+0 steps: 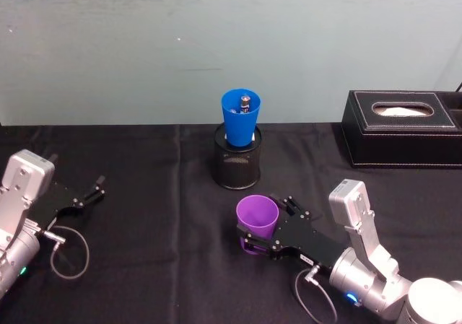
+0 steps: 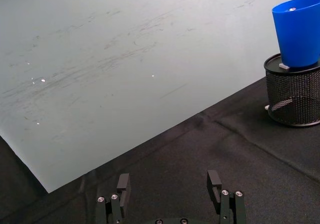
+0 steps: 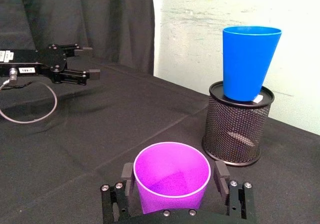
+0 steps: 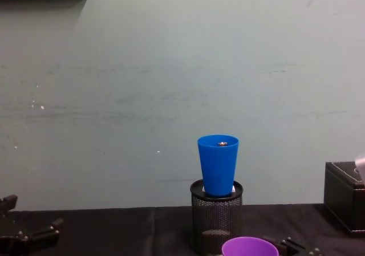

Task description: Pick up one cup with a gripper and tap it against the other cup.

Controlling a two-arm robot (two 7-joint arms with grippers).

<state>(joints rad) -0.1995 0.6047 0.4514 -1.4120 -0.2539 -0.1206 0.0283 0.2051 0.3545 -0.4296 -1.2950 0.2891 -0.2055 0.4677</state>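
The purple cup (image 1: 257,218) stands upright on the black cloth, in front of the mesh holder. My right gripper (image 1: 266,226) is open around it, one finger (image 3: 127,175) on each side of the cup (image 3: 171,176), close to its wall. The blue cup (image 1: 241,116) sits upright in the top of a black wire-mesh holder (image 1: 237,164), farther back; a small metallic object lies inside the cup. From the chest the blue cup (image 4: 218,165) rises above the purple rim (image 4: 250,247). My left gripper (image 1: 99,187) rests open at the far left, holding nothing.
A black tissue box (image 1: 401,128) stands at the back right. A pale wall (image 1: 216,42) runs close behind the holder. A grey cable (image 1: 68,255) loops on the cloth by the left arm. Open cloth lies between the two arms.
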